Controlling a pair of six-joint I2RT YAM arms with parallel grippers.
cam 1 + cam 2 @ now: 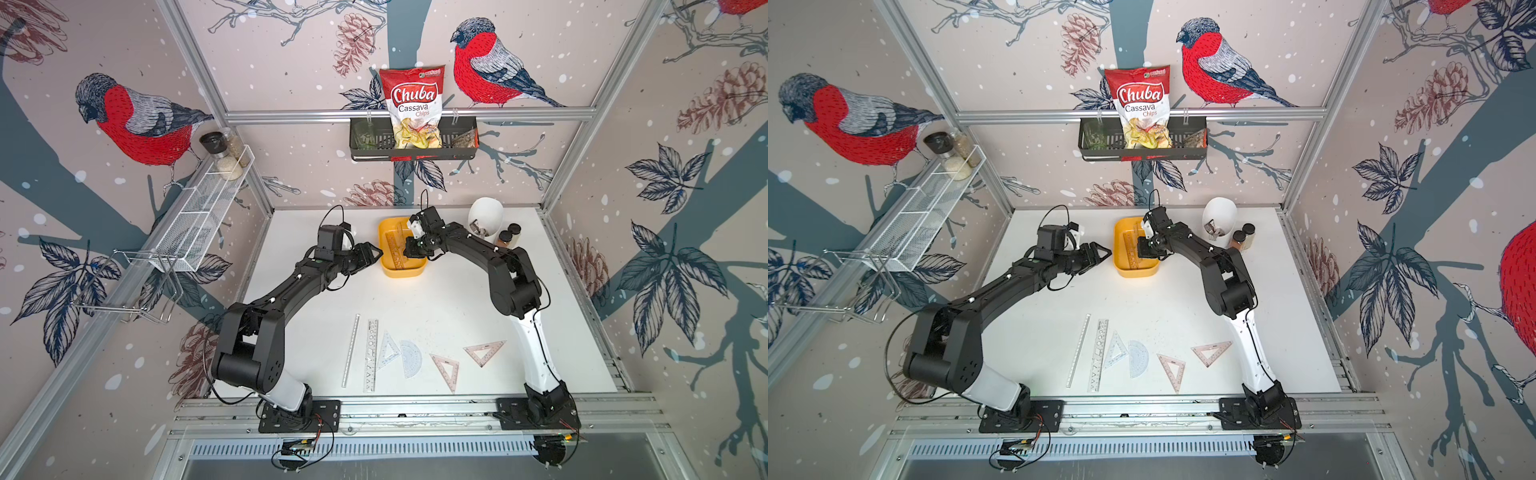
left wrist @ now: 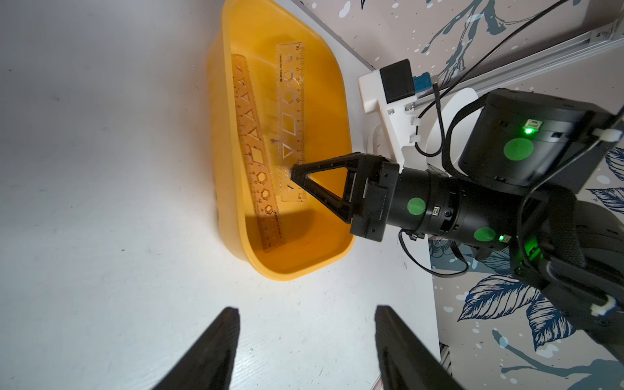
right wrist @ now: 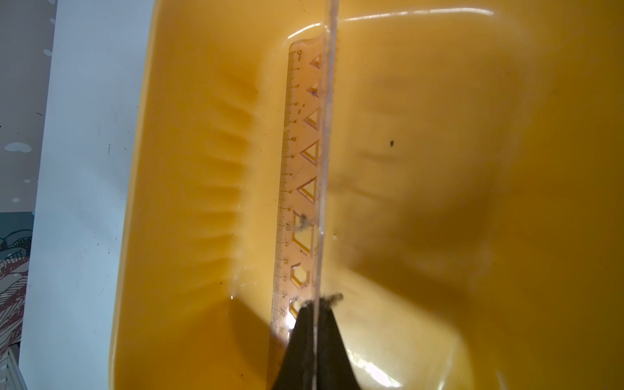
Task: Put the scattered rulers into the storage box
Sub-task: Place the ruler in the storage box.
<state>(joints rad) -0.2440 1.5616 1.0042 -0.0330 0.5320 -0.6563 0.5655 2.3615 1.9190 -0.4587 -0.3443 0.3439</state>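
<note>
Looking down in both top views, the right gripper (image 1: 409, 248) reaches into the storage box (image 1: 400, 272) at the back of the table (image 1: 436, 299), the left gripper (image 1: 376, 252) hangs just beside the box, and a row of six rulers (image 1: 371, 355) lies near the front edge, well apart from it. From the left wrist, the left gripper's fingers (image 2: 216, 351) stand wide with nothing between them, while the right gripper (image 2: 293, 174) pinches one end of a clear stencil ruler (image 2: 290, 111) inside the box, beside a pinkish stencil ruler (image 2: 256, 152) lying on its floor. From the right wrist, the clear stencil ruler (image 3: 326, 169) shows edge-on, clamped tight between the fingers (image 3: 304, 337), above the pinkish one.
</note>
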